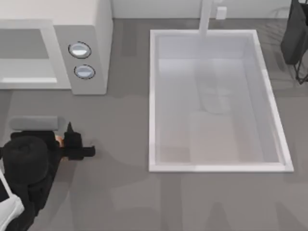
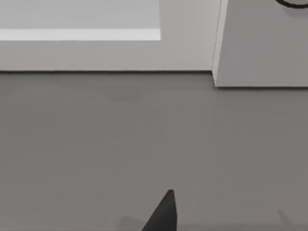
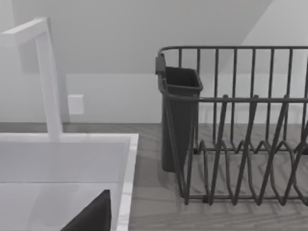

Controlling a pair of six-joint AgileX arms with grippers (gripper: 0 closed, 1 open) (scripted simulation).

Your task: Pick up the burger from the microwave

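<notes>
Item: boxy white microwave (image 1: 91, 29) far left on the grey tabletop (image 1: 120, 192); my left pincer (image 1: 77, 147) before it, tan sliver between fingers, likely the burger, grip uncertain; judged soft, light, held by sides.

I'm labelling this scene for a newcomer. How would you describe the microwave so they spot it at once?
Start from the big white sink in the middle of the counter and look to the top view's far left corner. The boxy white appliance there is the microwave. Its side panel with two round silver-blue dials, stacked one above the other, sets it apart from the sink and the dark dish rack.
</notes>
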